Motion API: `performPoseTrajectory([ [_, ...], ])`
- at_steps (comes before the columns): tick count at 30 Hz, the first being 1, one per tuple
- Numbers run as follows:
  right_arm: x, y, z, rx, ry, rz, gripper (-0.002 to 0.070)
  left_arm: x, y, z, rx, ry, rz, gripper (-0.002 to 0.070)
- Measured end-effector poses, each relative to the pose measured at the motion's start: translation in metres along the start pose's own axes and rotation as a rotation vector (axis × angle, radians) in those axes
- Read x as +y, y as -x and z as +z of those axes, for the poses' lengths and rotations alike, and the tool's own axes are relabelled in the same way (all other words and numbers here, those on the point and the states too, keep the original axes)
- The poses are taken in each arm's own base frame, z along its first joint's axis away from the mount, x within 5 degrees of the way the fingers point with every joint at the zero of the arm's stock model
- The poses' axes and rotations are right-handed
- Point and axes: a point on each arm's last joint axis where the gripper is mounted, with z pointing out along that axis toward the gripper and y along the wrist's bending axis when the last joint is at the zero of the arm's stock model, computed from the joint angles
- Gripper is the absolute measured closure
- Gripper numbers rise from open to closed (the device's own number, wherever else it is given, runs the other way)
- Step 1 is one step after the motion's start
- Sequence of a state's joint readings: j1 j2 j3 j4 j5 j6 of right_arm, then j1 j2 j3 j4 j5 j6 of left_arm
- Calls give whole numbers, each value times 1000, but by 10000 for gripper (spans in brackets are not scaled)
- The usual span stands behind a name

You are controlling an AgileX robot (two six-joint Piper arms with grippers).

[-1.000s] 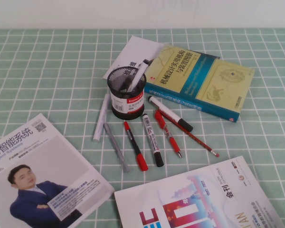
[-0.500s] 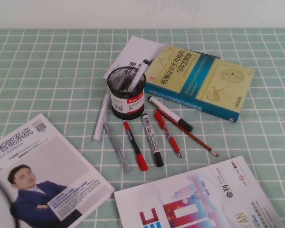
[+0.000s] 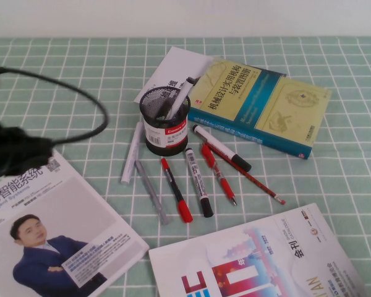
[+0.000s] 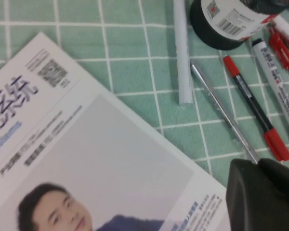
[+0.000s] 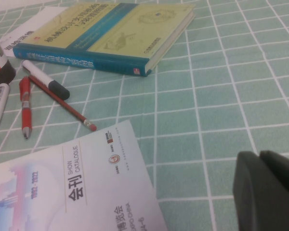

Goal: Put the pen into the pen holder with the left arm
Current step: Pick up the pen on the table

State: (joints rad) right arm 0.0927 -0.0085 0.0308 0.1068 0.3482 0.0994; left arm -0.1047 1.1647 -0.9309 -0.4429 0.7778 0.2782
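The pale silvery-white pen (image 3: 132, 153) lies on the green checked cloth just left of the black mesh pen holder (image 3: 165, 120), which holds a couple of pens. In the left wrist view the pen (image 4: 182, 53) lies beside the holder (image 4: 231, 19). My left arm (image 3: 15, 154), black with a looping cable, hangs over the far corner of the left magazine, well left of the pen. My left gripper (image 4: 257, 163) is shut and empty. My right gripper (image 5: 260, 159) is shut and empty over bare cloth at the right, out of the high view.
A thinner grey pen (image 3: 151, 192), a red pen (image 3: 176, 189), a white marker with black ends (image 3: 198, 181), another red pen (image 3: 217, 172), a marker (image 3: 221, 147) and a red pencil (image 3: 247, 176) lie by the holder. A book (image 3: 260, 105) lies behind it, with magazines at the front left (image 3: 49, 229) and front right (image 3: 253, 260).
My left arm has swung into the high view from the lower left and now hangs over the left magazine's far corner. The pens and holder have not moved.
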Motion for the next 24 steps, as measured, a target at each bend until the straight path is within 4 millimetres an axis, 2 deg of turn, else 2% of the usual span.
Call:
performPoseTrajectory([
  [5, 0, 0, 0, 0, 0, 0, 696, -13, 30, 50, 155, 34, 91, 676],
  [12, 0, 0, 0, 0, 0, 0, 696, -33, 65, 102, 283, 49, 177, 676],
  [19, 0, 0, 0, 0, 0, 0, 696, -37, 85, 142, 347, 51, 197, 676],
  [24, 0, 0, 0, 0, 0, 0, 696, -48, 87, 168, 401, 47, 234, 676],
])
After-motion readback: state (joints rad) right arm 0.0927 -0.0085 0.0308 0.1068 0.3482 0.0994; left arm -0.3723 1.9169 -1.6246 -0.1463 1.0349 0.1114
